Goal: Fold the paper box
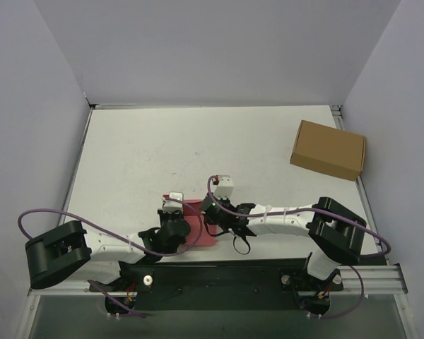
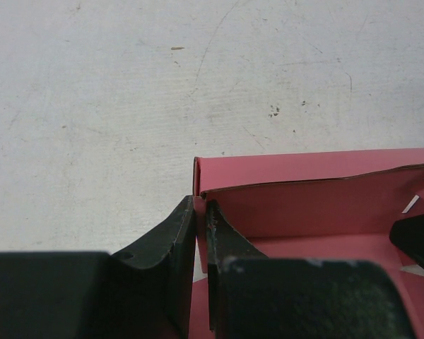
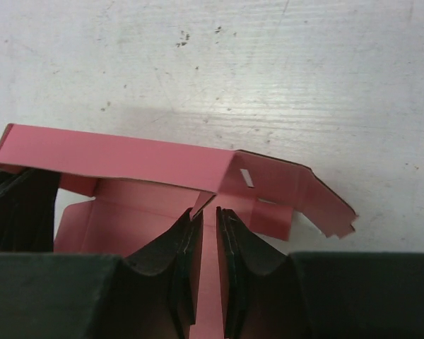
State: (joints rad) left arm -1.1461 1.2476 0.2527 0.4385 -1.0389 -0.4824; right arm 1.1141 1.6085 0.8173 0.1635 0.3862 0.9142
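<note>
The paper box (image 1: 196, 220) is a pink-red card, partly folded, lying on the white table (image 1: 162, 155) just ahead of the arm bases. My left gripper (image 1: 182, 215) is shut on its left end wall. In the left wrist view the thin card of the box (image 2: 304, 201) stands pinched at the gripper (image 2: 201, 208). My right gripper (image 1: 210, 212) sits at the box's right end. There the box (image 3: 127, 159) shows a raised back wall and loose slotted flaps, and the gripper (image 3: 210, 215) has its jaws almost together with pink card between them.
A larger brown cardboard box (image 1: 328, 150) lies at the table's far right, near the edge. Grey walls close in the table on the left, back and right. Purple cables loop beside both arm bases.
</note>
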